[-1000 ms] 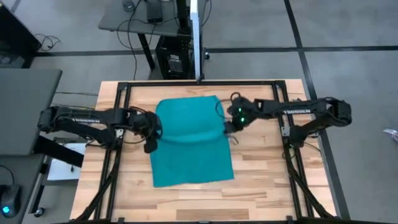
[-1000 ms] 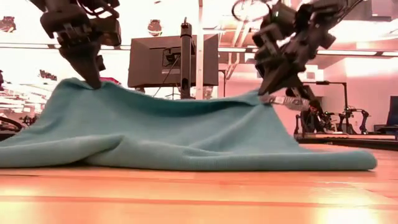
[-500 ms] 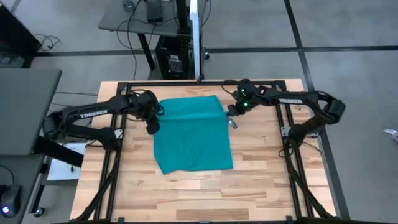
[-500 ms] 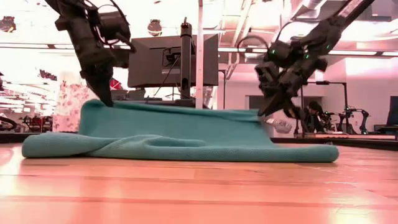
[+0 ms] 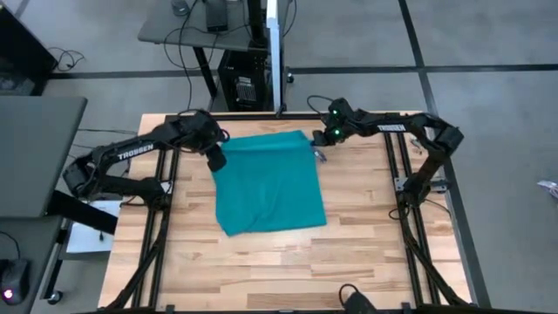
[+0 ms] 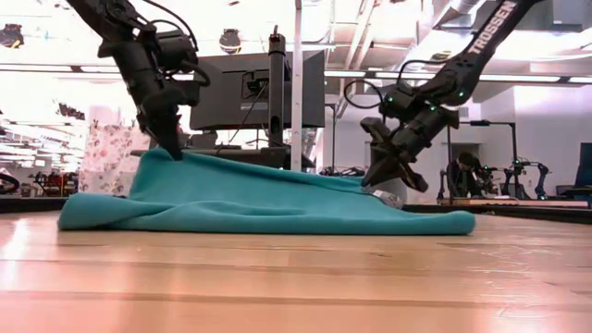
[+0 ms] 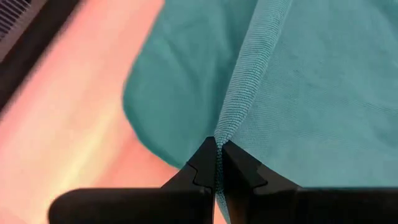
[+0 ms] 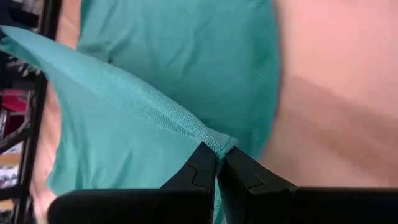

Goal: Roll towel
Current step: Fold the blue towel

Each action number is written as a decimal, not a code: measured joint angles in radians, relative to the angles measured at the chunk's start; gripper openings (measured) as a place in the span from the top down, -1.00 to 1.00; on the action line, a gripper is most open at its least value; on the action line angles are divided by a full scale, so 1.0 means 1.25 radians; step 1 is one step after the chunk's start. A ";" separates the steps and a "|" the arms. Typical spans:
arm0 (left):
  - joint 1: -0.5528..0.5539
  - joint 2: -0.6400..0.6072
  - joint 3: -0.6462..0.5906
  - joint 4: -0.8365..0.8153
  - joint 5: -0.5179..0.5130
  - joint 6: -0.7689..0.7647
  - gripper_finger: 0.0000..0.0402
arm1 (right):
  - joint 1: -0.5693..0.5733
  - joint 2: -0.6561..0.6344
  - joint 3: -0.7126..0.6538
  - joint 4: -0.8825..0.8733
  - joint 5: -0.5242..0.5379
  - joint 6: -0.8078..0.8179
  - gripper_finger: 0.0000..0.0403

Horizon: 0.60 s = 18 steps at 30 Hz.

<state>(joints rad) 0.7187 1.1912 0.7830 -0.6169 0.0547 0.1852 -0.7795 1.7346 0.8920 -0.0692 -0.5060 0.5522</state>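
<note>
The teal towel [image 5: 268,187] lies spread in the middle of the wooden table. Its near part rests flat, and its far edge is raised at both ends. My left gripper [image 5: 216,162] is shut on the towel at its far left end. My right gripper [image 5: 319,155] is shut on it at the far right corner. In the low view the cloth slopes up to the left gripper [image 6: 174,153] and stays lower at the right gripper [image 6: 377,182]. My left gripper pinches the towel's edge [image 7: 219,138] between its two fingertips, slanting down from the table's left. A ridge of cloth runs away from the fingers. That end is lifted; the rest lies on the table. My right gripper pinches the towel's far right corner [image 8: 222,144] between its fingertips, slanting down from the right. The corner is raised a little above the table, and the hemmed edge runs off fairly straight toward the other gripper.
Black frame rails run along the table's left [image 5: 164,209] and right [image 5: 403,209] sides. A post and a monitor [image 6: 259,88] stand beyond the far edge. Bare wood [image 5: 279,270] lies between the towel and the near edge. A dark object [image 5: 353,298] shows at that edge.
Both grippers have moved toward the table's far edge and sunk lower, still shut on the towel. The towel's near edge has slid along the table toward the far edge. The cloth's tall hump has flattened.
</note>
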 joint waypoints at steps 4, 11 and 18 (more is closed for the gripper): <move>0.045 0.030 -0.002 0.018 0.003 0.035 1.00 | -0.001 0.042 0.020 -0.001 0.000 -0.001 1.00; 0.088 0.084 -0.002 0.077 0.002 0.047 1.00 | -0.016 0.056 0.053 -0.001 0.002 -0.010 1.00; 0.116 0.096 -0.002 0.093 0.004 0.070 1.00 | -0.043 0.056 0.069 0.000 0.008 -0.012 1.00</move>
<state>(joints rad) 0.8639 1.3113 0.7807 -0.5005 0.0595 0.2729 -0.8330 1.8042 0.9779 -0.0696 -0.4957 0.5367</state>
